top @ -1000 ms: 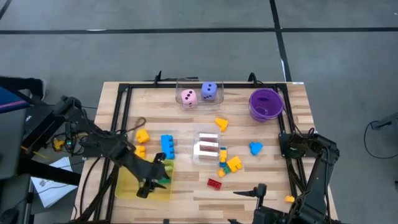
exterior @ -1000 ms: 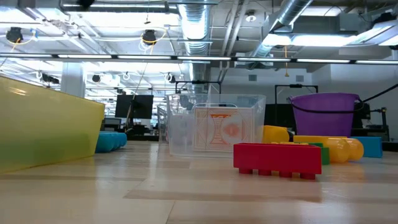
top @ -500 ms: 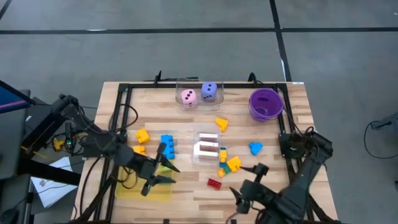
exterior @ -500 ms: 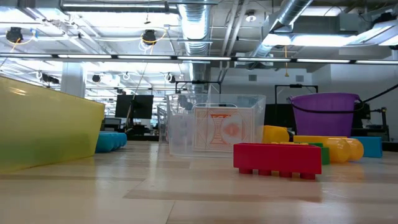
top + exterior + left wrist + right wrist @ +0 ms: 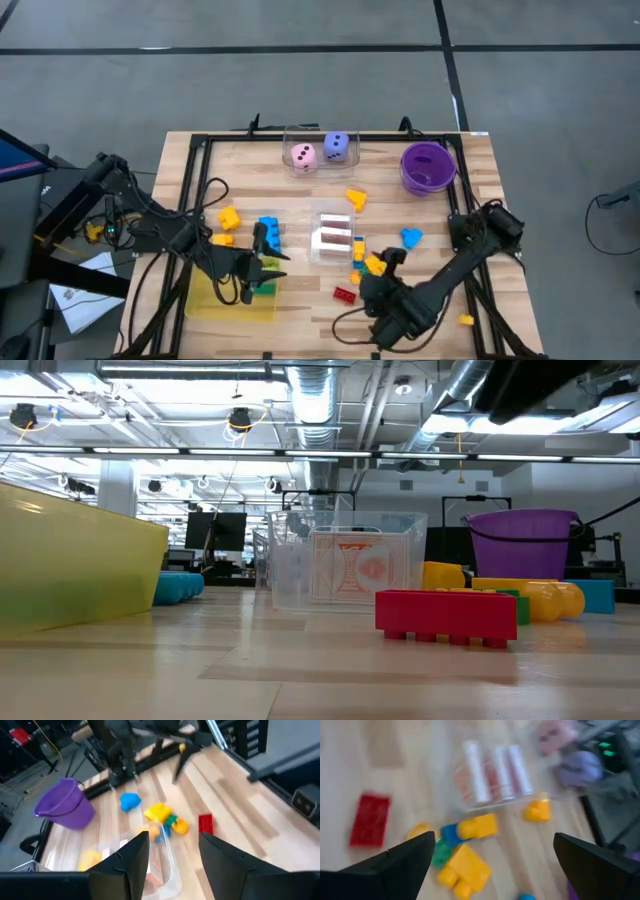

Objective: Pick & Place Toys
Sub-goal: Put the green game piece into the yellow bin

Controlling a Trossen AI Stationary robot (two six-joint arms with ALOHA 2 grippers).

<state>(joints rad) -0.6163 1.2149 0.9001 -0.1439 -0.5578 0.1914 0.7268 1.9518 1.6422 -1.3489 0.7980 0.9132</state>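
High view, left pincer [image 5: 262, 270]: fingers part open, over inner edge of yellow tray [image 5: 210, 300], nr blue brick [image 5: 269, 233].
Right pincer [image 5: 385, 272]: fingers wide apart, above toy pile [image 5: 364, 262] mid-table.
Red brick [image 5: 346, 294]: beside pile, bare table [image 5: 480, 200] toward front edge.

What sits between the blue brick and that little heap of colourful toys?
In the high view, a clear box holding cards stands between the blue brick and the heap.

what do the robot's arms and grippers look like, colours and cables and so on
Both arms are matte black, jointed segments with black cables looped alongside. The left gripper and right gripper each end in two dark, flat, wedge-shaped fingers. Yellow wiring shows near the left arm's base.
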